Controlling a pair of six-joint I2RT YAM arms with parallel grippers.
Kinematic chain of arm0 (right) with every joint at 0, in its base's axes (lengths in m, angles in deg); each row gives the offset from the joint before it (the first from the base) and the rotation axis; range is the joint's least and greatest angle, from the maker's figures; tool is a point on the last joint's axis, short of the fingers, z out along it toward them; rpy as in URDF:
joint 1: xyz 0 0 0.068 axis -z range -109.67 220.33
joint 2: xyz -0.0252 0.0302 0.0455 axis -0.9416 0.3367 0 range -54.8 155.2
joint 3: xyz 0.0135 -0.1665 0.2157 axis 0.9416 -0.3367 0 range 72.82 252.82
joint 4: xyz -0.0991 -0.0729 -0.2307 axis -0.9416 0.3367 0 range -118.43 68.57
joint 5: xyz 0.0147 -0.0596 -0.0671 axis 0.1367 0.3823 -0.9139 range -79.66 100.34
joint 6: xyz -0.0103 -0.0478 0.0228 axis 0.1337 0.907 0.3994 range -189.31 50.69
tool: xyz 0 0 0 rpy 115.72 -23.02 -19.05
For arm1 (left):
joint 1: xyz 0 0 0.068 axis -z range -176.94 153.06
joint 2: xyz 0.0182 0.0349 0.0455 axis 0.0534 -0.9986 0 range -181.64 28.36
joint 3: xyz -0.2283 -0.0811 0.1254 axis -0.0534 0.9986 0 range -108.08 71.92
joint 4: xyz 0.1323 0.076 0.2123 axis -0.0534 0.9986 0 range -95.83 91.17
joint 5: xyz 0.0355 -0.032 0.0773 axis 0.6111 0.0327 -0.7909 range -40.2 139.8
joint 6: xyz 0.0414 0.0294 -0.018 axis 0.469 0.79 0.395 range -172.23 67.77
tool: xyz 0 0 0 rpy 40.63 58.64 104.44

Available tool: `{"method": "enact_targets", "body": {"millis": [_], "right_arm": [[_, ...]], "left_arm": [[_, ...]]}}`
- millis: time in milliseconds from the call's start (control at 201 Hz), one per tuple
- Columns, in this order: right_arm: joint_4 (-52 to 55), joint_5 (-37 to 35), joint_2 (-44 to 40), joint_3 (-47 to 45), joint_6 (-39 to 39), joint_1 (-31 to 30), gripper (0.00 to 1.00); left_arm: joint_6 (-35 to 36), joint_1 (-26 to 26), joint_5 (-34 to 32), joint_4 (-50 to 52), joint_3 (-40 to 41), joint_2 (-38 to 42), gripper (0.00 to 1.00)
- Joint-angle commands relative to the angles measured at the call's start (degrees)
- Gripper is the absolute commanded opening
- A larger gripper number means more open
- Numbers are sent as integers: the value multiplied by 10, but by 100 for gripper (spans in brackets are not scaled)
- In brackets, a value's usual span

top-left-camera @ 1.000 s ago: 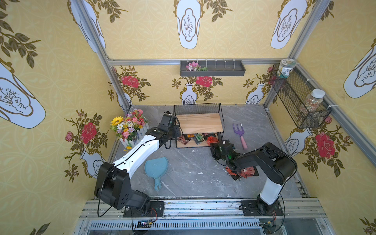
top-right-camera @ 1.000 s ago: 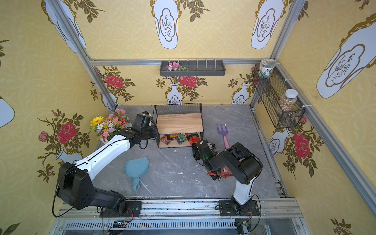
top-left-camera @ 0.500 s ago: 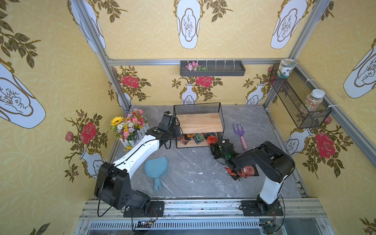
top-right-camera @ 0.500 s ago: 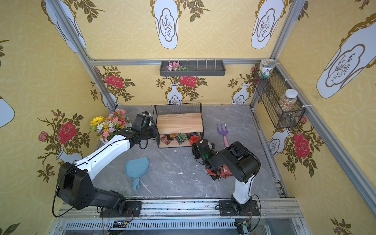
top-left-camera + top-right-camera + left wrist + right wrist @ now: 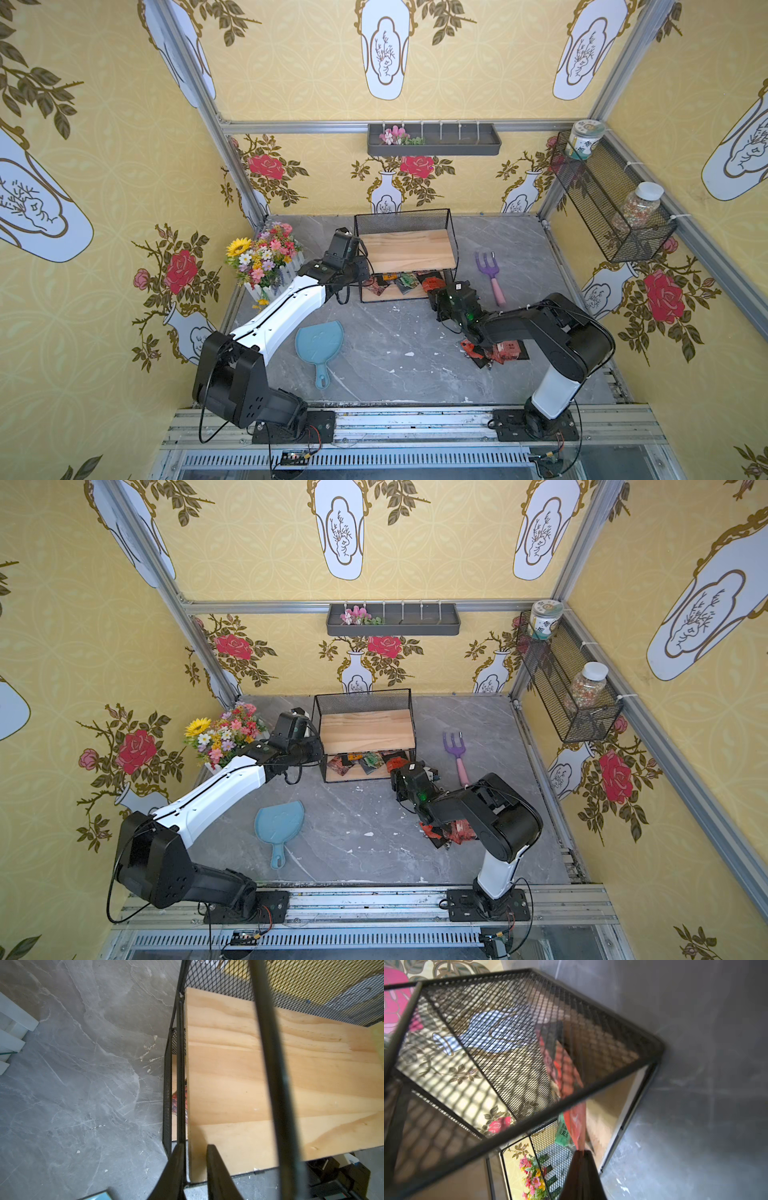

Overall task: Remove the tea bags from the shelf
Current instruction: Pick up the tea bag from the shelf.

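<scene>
I am gripping a red tea bag (image 5: 432,284) at the front right corner of the lower board (image 5: 386,295) of the shelf (image 5: 401,222).
My right gripper (image 5: 580,1152) is clenching flat on that sachet's edge, while my left gripper (image 5: 196,1147) is clamping the shelf's wire frame at the front left corner of the upper board (image 5: 228,1084). More tea bags (image 5: 399,282) are lying along the lower board's front edge, and a small heap of sachets (image 5: 500,351) is sitting on the counter (image 5: 395,353) toward its right edge, under my right arm.

Bright, even light in both top views; soft shadows, bowed edges. Right wrist view motion-blurred, mesh of shelf (image 5: 508,1053) smeared; left wrist view sharper.
</scene>
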Motion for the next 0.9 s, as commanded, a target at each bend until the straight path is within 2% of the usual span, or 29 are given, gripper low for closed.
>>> {"method": "enact_targets", "body": {"millis": [0,249,632,787,896], "right_arm": [[18,-6,-20,8,10,-3,0],[44,3,-54,7,25,-9,0],[36,49,-61,18,53,-8,0],[95,103,-90,24,75,-7,0],[188,152,-124,30,107,-9,0]], "left_arm": [[-2,1,14,18,3,0,24],[-2,1,13,18,3,1,24],[0,0,12,18,0,-1,24],[-1,0,11,18,-1,-4,24],[-1,1,12,18,-4,-6,24]]}}
